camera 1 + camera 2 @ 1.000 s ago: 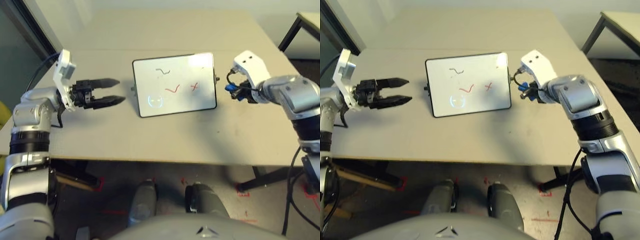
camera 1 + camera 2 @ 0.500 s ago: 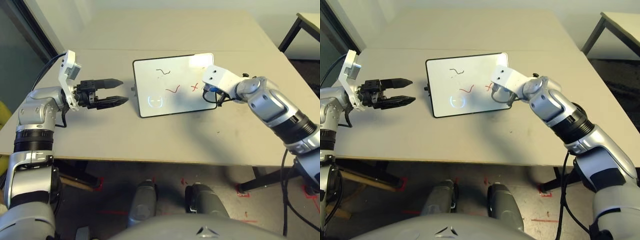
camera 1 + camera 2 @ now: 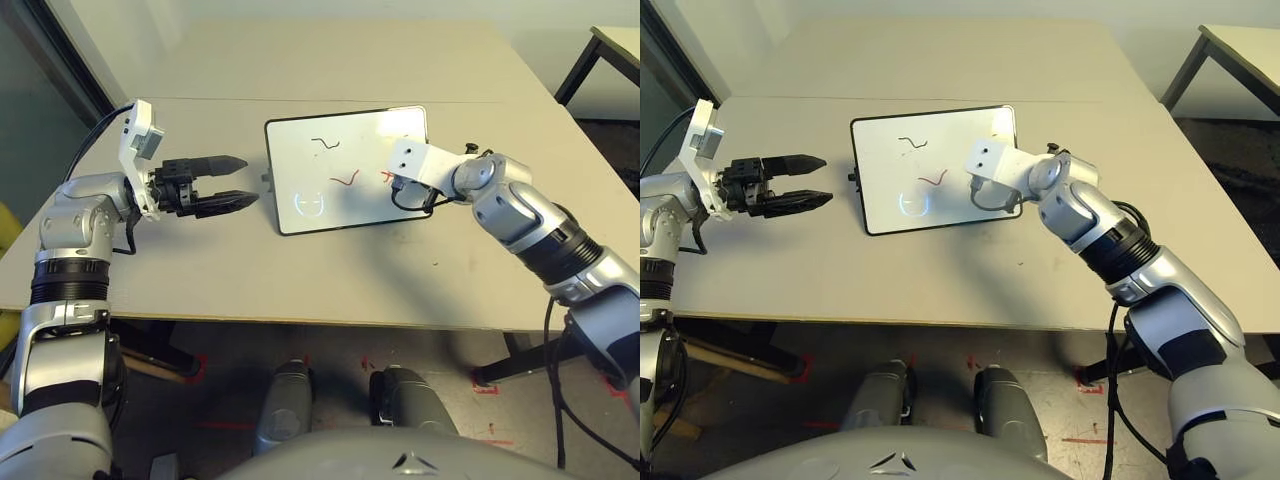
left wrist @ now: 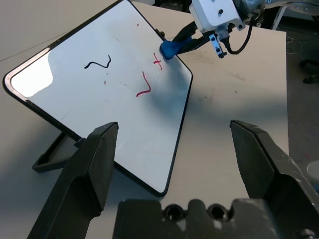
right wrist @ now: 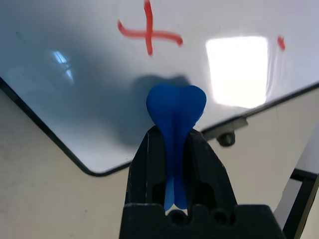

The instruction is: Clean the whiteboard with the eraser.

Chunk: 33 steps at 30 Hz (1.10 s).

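three red marks and a black squiggle (image 3: 325, 143) were left on the whiteboard (image 3: 340, 205); wiping seemed barely begun. the right gripper (image 5: 172, 144) grasped the eraser (image 5: 175, 107) by the board's edge; the left gripper's (image 4: 174, 159) fingers stood apart, empty.

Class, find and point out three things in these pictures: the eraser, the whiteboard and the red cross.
Eraser (image 5: 176, 105): right wrist view, on its rounded end.
Whiteboard (image 3: 300, 150): left eye view, bare white surface.
Red cross (image 5: 149, 34): right wrist view, where its strokes meet.
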Motion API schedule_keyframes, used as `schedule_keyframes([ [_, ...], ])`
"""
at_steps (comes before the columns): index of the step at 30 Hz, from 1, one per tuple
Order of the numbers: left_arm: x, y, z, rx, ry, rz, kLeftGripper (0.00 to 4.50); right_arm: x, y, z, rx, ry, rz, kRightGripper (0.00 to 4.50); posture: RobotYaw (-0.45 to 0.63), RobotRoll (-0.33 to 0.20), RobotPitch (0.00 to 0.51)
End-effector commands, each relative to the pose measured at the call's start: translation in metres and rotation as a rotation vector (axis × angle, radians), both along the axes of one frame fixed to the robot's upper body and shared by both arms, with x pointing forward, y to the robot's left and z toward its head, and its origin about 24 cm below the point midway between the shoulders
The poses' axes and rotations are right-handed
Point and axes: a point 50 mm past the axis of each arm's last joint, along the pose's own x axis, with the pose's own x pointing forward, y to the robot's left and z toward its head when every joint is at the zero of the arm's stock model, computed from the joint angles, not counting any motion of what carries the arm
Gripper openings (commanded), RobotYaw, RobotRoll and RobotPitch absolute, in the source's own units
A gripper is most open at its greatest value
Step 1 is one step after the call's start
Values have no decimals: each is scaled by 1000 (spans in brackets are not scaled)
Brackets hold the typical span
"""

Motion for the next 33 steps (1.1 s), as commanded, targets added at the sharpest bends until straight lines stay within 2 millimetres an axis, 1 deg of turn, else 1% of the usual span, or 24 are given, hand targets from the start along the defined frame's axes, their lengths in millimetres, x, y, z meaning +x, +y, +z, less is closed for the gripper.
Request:
schedule_keyframes([
  [1,1,-1,2,16,-11,4,4500,1,9,1,-8,-1,34,298,269,0,30],
  [11,1,1,3,19,-17,14,4500,-2,38,-3,-28,-14,131,298,281,0,29],
  [13,0,0,3,20,-17,13,4500,-1,41,-5,-61,-31,144,298,283,0,29],
  [17,0,0,3,17,-17,11,4500,1,41,-5,-71,-38,144,298,285,0,31],
  [19,0,0,3,16,-15,13,4500,2,37,-5,-82,-44,133,298,285,0,31],
  [23,1,-1,3,15,-14,12,4500,6,23,-4,-118,-53,97,298,283,0,34],
  [25,1,-1,3,16,-13,11,4500,8,12,-2,-119,-48,66,298,283,0,34],
  [31,2,-2,3,16,-12,5,4500,11,-8,4,-120,-41,14,298,283,0,34],
  [33,3,-2,3,16,-11,3,4500,11,-17,6,-134,-47,-4,298,267,0,39],
])
